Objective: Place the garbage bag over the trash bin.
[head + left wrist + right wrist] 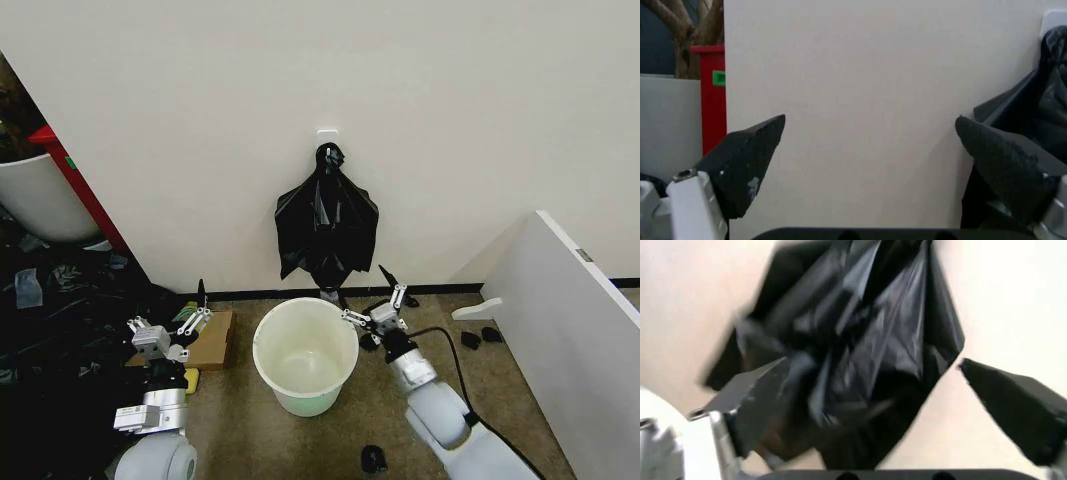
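Observation:
The trash bin (303, 396), round and cream-white with nothing inside, stands on the floor by the wall. The garbage bag is in view. A fan-shaped bunch of black bags (326, 225) hangs from a wall hook above the bin, knotted at the top. My right gripper (358, 291) is open beside the bin's right rim, below that bunch. In the right wrist view the bunch (853, 350) hangs beyond the spread fingers of the right gripper (873, 385). My left gripper (168, 312) is open to the left of the bin and faces the bare wall (870, 145).
A heap of black plastic sheeting (50, 330) covers the floor at left, under a white tub with a red frame (40, 195). A cardboard box (215, 340) lies left of the bin. A white panel (580, 310) slants at right. Small black items (373, 458) lie on the floor.

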Tool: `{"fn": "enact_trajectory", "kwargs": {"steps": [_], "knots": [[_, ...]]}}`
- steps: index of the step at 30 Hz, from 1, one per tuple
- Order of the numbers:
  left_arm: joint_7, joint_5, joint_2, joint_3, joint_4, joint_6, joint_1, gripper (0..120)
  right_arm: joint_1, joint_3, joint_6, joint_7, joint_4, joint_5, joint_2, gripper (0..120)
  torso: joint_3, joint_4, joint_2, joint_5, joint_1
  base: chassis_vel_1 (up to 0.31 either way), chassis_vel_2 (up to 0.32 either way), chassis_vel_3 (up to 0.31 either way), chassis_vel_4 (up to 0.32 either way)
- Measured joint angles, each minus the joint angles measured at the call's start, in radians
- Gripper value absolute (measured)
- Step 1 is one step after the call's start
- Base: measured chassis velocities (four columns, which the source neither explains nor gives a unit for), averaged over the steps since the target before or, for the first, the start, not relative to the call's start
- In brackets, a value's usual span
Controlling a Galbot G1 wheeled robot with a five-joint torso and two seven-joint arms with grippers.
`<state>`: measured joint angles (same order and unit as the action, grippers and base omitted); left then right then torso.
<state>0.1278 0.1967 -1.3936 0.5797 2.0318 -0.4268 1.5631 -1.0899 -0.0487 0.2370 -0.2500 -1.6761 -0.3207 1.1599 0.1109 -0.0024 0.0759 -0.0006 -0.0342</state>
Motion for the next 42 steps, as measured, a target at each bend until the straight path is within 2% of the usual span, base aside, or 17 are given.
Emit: {"fn": "enact_trajectory", "kwargs": {"steps": [2,10,16,20,27,29,32,34,38,41,42], "knots": [[0.0,-0.003,0.0,0.003,-0.007,0.0,-0.008,100,0.043,0.033,-0.044,-0.011,0.052,-0.063,0.016,84,0.0,-0.0002,0.0,-0.0001,0.0,0.0,0.0,0.0,0.0],[0.002,-0.005,-0.006,0.008,-0.022,0.003,-0.023,100,0.113,0.105,-0.158,-0.034,0.137,-0.157,0.065,83,0.0,-0.0001,0.0,0.0,0.0,0.0,0.0,0.0,0.0],[0.005,-0.006,-0.005,0.01,-0.026,0.003,-0.023,100,0.154,0.102,-0.258,-0.087,0.228,-0.281,0.113,84,0.0,-0.0002,0.0,-0.0001,0.0,0.0,0.0,0.0,0.0],[0.006,-0.006,-0.003,0.01,-0.029,0.003,-0.025,100,0.164,0.102,-0.297,-0.115,0.246,-0.306,0.135,83,0.0,-0.0001,0.0,0.0,0.0,0.0,0.0,0.0,0.0],[0.006,-0.005,-0.001,0.008,-0.031,0.003,-0.027,100,0.175,0.113,-0.307,-0.149,0.257,-0.313,0.174,53,0.0,-0.0001,0.0,0.0,0.0,0.0,0.0,0.0,0.0],[0.006,-0.004,0.0,0.008,-0.033,0.003,-0.028,100,0.176,0.116,-0.306,-0.15,0.257,-0.313,0.178,50,0.0,-0.0001,0.0,0.0,0.0,0.0,0.0,0.0,0.0],[0.006,-0.004,0.001,0.005,-0.033,0.003,-0.031,100,0.183,0.115,-0.301,-0.15,0.27,-0.316,0.202,35,0.0,-0.0001,0.0,-0.0001,0.0,0.0,0.0,0.0,0.0],[0.006,-0.004,0.001,0.004,-0.033,0.003,-0.031,100,0.186,0.11,-0.299,-0.151,0.279,-0.316,0.212,33,0.0,-0.0001,0.0,0.0,0.0,0.0,0.0,0.0,0.0],[0.006,0.002,0.01,0.009,-0.031,0.002,-0.027,100,0.198,0.079,-0.309,-0.173,0.314,-0.305,0.253,13,0.0,0.0,0.0,0.0001,0.0,0.0,0.0,0.0,0.0],[0.007,0.005,0.012,0.012,-0.03,0.002,-0.027,100,0.198,0.075,-0.319,-0.183,0.314,-0.3,0.257,10,0.0,0.0,0.0,0.0001,0.0,0.0,0.0,0.0,0.0],[0.008,0.01,0.015,0.016,-0.028,0.002,-0.027,100,0.196,0.071,-0.332,-0.192,0.31,-0.294,0.258,4,0.0,0.0,0.0,0.0,0.0,0.0,0.0,0.0,0.0]]}}
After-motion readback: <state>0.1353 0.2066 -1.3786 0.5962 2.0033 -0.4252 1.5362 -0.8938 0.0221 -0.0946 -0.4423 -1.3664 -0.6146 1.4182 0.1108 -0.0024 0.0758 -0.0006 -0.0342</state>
